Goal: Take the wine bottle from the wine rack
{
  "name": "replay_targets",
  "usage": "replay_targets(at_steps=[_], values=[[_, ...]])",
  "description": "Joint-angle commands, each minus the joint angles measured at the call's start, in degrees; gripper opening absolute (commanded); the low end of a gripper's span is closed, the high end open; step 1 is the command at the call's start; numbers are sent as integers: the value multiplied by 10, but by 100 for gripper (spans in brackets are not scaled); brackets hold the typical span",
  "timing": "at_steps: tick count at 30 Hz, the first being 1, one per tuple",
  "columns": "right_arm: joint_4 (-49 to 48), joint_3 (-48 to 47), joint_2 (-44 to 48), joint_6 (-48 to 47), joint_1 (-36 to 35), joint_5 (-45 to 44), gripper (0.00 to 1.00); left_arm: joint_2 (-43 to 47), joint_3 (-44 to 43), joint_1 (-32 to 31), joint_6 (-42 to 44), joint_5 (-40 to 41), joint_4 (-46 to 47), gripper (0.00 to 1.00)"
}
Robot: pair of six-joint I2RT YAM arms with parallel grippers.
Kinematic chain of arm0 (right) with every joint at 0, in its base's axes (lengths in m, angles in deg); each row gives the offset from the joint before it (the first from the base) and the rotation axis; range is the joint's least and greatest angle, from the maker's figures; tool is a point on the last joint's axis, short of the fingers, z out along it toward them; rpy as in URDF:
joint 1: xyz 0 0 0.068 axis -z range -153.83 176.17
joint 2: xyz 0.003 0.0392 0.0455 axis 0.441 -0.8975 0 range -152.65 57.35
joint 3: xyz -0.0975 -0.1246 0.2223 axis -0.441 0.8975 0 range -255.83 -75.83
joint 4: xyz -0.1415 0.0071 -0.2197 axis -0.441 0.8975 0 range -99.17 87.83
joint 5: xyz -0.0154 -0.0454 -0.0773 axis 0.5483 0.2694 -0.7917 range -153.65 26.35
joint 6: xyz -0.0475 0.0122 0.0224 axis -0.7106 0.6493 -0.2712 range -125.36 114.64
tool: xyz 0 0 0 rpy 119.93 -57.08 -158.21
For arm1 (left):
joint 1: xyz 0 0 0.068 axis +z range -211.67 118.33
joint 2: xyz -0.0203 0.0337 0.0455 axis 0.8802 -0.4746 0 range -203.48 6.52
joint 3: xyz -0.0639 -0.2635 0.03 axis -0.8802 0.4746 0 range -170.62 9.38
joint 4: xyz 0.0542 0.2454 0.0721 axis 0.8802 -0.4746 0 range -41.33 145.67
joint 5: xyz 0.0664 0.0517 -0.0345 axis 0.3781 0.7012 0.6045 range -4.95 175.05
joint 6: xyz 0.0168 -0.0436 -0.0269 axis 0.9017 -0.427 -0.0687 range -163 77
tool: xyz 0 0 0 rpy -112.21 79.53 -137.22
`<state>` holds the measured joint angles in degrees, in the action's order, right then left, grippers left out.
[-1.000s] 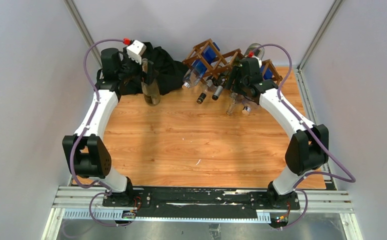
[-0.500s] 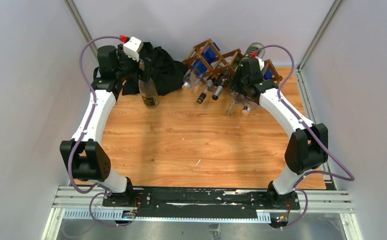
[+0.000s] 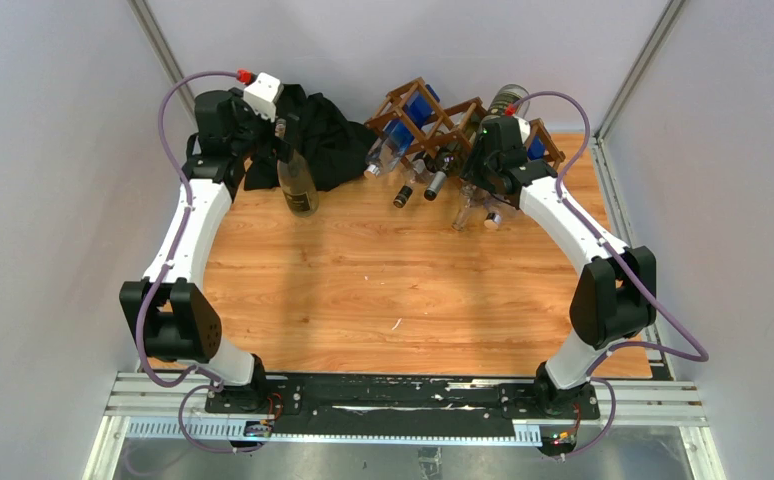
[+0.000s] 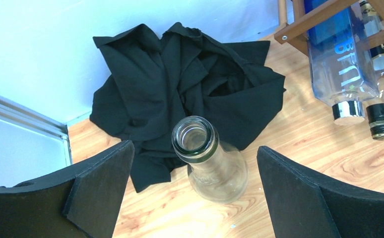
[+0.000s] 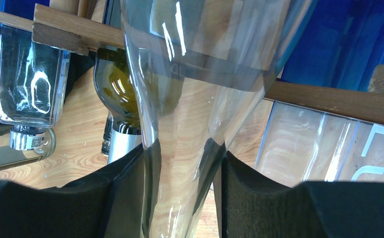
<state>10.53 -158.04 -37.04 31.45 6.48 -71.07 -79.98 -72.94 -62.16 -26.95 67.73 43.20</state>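
Note:
The dark brown wine rack point(image 3: 441, 112) stands at the back of the table with several bottles lying in its cells. My right gripper point(image 3: 480, 178) is shut on the tapering neck of a clear glass wine bottle point(image 5: 195, 94) that still lies in the rack, on top of a wooden bar point(image 5: 329, 101). Both black pads press the glass in the right wrist view, around the right gripper point(image 5: 182, 198). My left gripper point(image 4: 194, 149) hangs open above an upright, empty clear bottle point(image 4: 215, 171) standing on the table, touching nothing. From above, this left gripper point(image 3: 281, 125) is at the back left.
A crumpled black cloth point(image 4: 180, 79) lies behind the upright bottle point(image 3: 299, 185) near the back wall. A blue-tinted bottle point(image 4: 336, 64) and a dark-capped one point(image 4: 381, 119) poke neck-down from the rack's left end. Grey walls close in on both sides.
My right gripper has closed on the clear bottle's neck. My left gripper has drawn up and back from the upright bottle, staying open.

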Motion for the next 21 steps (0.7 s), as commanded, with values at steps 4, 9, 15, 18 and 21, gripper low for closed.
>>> replay_targets(at_steps=[4,9,15,18,21], values=[[-59,-17,31,-18,-1,34,0,18,-99,1,4,-36,-65,100],[-73,-20,57,-29,0,36,0,11,-171,1,6,-48,-122,100],[-91,-31,89,-47,1,43,0,13,-241,1,-8,-87,-169,100],[-93,-44,105,-52,0,54,0,19,-255,1,-7,-138,-201,100],[-92,-48,124,-51,1,64,0,40,-232,1,5,-181,-204,100]])
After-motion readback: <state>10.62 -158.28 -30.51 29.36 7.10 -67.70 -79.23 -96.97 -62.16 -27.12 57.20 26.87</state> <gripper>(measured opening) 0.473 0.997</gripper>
